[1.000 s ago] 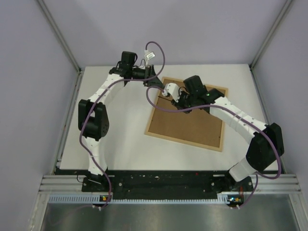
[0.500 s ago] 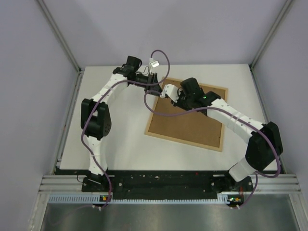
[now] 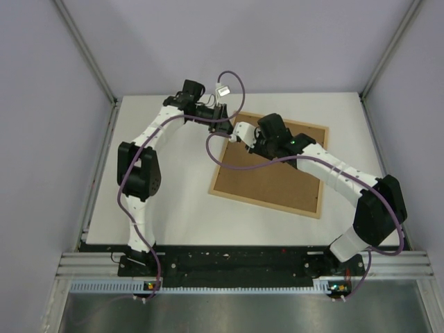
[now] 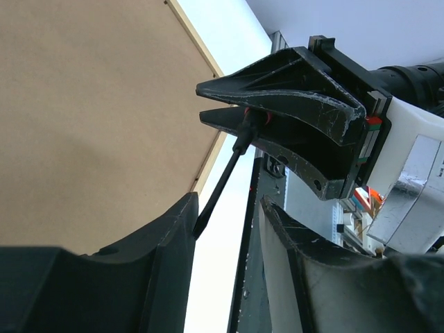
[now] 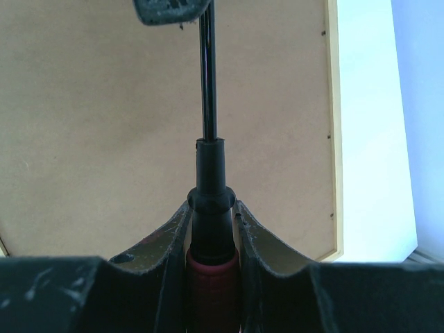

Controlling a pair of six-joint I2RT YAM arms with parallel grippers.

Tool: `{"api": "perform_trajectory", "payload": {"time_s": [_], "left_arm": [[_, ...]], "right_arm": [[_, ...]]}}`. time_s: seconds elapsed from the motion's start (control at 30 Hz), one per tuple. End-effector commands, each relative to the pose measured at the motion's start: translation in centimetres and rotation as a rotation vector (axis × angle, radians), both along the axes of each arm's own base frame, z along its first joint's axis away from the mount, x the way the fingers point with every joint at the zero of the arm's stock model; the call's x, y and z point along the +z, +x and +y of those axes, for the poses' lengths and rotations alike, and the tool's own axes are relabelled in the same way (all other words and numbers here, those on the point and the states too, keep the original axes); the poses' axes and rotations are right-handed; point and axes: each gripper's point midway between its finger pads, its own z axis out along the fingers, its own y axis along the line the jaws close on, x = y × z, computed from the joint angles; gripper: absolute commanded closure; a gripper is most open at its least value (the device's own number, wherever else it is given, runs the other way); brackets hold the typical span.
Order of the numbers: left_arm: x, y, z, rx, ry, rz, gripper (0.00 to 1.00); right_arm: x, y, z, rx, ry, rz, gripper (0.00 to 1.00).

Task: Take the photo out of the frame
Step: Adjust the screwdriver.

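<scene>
The frame point(image 3: 267, 203) lies face down on the white table, its plain brown backing board point(image 3: 270, 177) facing up. The photo is hidden beneath that board. My right gripper point(image 3: 243, 139) hovers over the frame's far left corner, shut on a screwdriver point(image 5: 210, 180) with a red handle and a black shaft. The shaft point(image 4: 222, 184) points toward my left gripper point(image 3: 223, 114), which stands open just beyond that corner. In the left wrist view the screwdriver tip sits beside the left gripper's point(image 4: 229, 208) left finger point(image 4: 182, 222), between the jaws.
The pale wooden rim point(image 5: 331, 125) borders the backing board, with bare white table beyond it. Purple cables point(image 3: 236, 87) loop above both wrists. Grey walls enclose the table on three sides, and a black rail point(image 3: 236, 260) runs along the near edge.
My right gripper has turned slightly with the screwdriver, staying over the frame's far left corner. My left gripper has shifted slightly down and toward me.
</scene>
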Motion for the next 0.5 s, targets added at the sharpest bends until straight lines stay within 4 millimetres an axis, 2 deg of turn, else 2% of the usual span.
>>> {"api": "perform_trajectory", "payload": {"time_s": [0.0,0.13,0.2,0.33,0.4,0.47], "left_arm": [[1.47,-0.08,-0.58,-0.034,-0.048,-0.038,0.55],[1.57,-0.09,-0.76,-0.037,-0.052,-0.032,0.61],[1.72,-0.06,-0.81,-0.04,-0.058,-0.031,0.66],[1.84,0.16,-0.97,-0.044,-0.068,-0.022,0.84],[1.96,0.24,-1.06,-0.044,-0.073,-0.009,1.0],[2.04,0.3,-1.11,-0.045,-0.078,-0.006,1.0]], "right_arm": [[0.95,0.68,0.92,0.006,0.023,-0.052,1.0],[0.79,0.45,1.19,0.019,0.033,-0.044,1.0],[0.82,0.38,1.24,0.022,0.035,-0.042,1.0],[0.98,0.33,1.42,0.027,0.045,-0.04,1.0],[1.05,0.27,1.58,0.033,0.052,-0.037,1.0],[1.07,0.09,1.69,0.039,0.058,-0.03,1.0]]}}
